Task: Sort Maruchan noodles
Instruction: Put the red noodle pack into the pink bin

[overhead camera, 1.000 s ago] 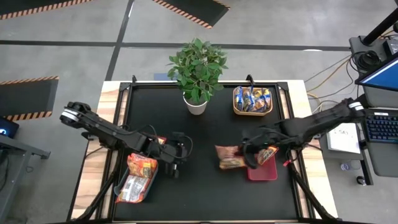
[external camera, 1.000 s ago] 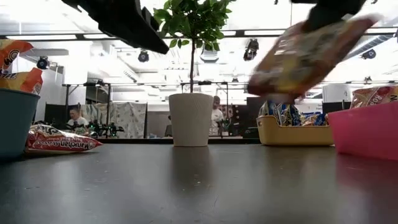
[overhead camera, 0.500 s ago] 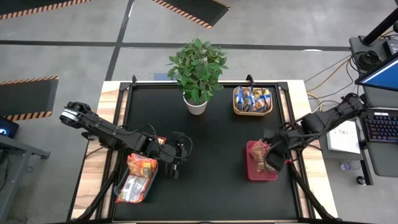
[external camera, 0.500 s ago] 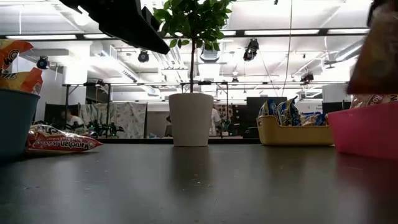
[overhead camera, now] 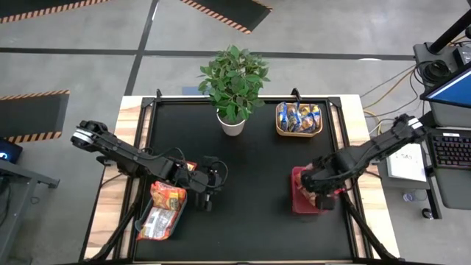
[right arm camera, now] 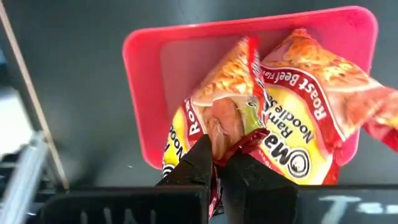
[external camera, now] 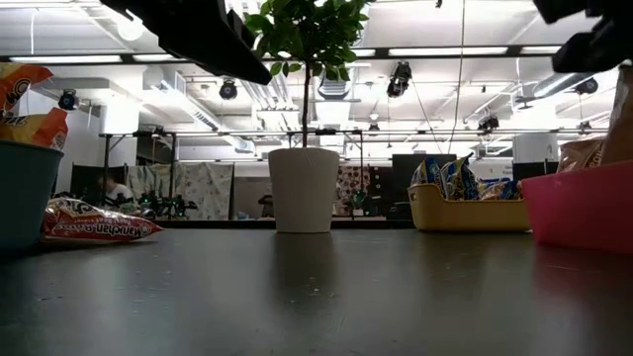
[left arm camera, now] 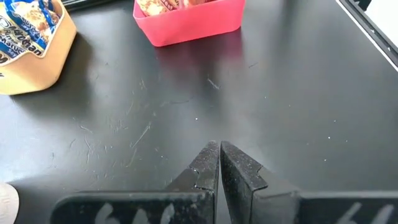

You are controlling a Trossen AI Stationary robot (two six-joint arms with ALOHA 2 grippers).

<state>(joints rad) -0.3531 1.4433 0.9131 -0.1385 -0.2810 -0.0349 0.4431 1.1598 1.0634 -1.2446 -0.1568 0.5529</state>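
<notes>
My right gripper (right arm camera: pixel 219 155) (overhead camera: pixel 320 195) is shut on a red-pink noodle packet (right arm camera: pixel 227 81) and points down over the red bin (right arm camera: pixel 142 99) (overhead camera: pixel 297 200). A second red-pink packet (right arm camera: pixel 311 81) lies in that bin. Blue-and-yellow packets fill the tan bin (overhead camera: pixel 299 118) at the far right. Orange packets (overhead camera: pixel 168 196) stick up from the grey-blue bin (external camera: pixel 22 193) at the near left, and another packet (external camera: pixel 94 223) lies flat on the table beside it. My left gripper (left arm camera: pixel 219 148) (overhead camera: pixel 210 193) hangs shut over bare table next to that bin, holding nothing. My right gripper pinches the packet's crimped end (right arm camera: pixel 241 138) between its two fingers, coming from above and pointing down. The packet hangs below the fingers into the red bin. I cannot tell whether its lower end rests on the packet lying there.
A potted plant (overhead camera: pixel 233 88) stands at the far middle of the black tabletop (overhead camera: pixel 250 221). Bare tabletop lies between the two arms. The red bin (left arm camera: pixel 186 25) and tan bin (left arm camera: pixel 37 56) show ahead of my left gripper. People move in the room beyond the table.
My right gripper has carried the packet toward the table's right edge, from over bare table to above the red bin, and has tipped from slanting to pointing down. The packet, held out sideways before, now hangs into the bin. The gripper stays shut on it.
</notes>
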